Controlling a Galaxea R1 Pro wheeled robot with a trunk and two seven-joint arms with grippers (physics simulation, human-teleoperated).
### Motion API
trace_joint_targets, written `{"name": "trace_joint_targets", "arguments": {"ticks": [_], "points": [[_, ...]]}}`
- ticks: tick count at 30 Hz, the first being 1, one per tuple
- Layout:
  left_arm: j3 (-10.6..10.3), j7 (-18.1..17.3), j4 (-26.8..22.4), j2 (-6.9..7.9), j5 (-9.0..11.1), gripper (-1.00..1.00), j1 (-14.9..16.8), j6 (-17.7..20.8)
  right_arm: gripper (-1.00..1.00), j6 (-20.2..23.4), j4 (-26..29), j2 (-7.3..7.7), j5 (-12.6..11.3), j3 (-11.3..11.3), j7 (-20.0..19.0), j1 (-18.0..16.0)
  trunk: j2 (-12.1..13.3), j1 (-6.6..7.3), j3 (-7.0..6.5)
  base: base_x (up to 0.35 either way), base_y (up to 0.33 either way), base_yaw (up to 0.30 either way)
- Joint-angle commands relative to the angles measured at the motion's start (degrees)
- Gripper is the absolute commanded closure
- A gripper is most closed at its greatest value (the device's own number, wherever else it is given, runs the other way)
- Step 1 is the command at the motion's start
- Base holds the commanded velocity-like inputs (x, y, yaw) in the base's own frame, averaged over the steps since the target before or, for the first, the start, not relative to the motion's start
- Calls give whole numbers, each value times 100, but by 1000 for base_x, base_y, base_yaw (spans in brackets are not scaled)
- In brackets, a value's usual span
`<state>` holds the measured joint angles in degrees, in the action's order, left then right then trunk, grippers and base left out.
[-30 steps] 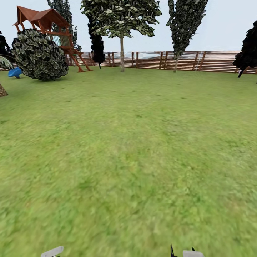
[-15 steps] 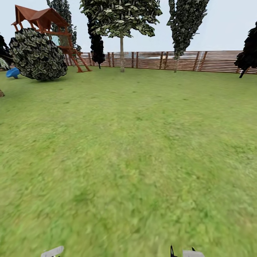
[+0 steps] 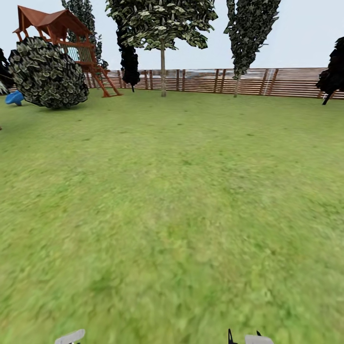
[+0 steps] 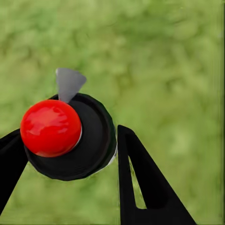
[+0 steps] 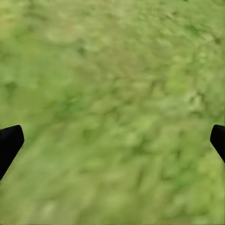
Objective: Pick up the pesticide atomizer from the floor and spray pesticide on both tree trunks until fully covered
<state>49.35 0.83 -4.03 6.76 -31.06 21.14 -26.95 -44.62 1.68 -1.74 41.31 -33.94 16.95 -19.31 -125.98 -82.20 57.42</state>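
the pesticide atomizer [image 4: 70, 136], black-bodied with a red round cap and a grey nozzle, sits pinched between the fingers of the left gripper [image 4: 65, 154] above the lawn [image 3: 181, 191], while the right gripper [image 5: 112, 140] hangs spread wide over grass with nothing in it. the pale-trunked trees [image 3: 163, 71] stand well apart from the robot, near the slat fence [image 3: 286, 82]. the hold looks off-centre, so a jolt on the drive over could twist or drop the atomizer, and spray from this far out would miss the trunks.
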Motion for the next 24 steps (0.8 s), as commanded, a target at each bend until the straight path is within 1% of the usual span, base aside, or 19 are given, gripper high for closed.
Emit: {"name": "trace_joint_targets", "arguments": {"ticks": [1, 24], "points": [[48, 5, 7, 1, -58, 100, 4, -21, -100, -4, -1, -1, 61, -25, 44, -2, -2, -3, 5, 338, 0, 0], [53, 5, 8, 1, -58, 100, 4, -21, -100, -3, -1, -1, 62, -25, 45, -2, -2, -3, 5, 338, 0, 0]]}}
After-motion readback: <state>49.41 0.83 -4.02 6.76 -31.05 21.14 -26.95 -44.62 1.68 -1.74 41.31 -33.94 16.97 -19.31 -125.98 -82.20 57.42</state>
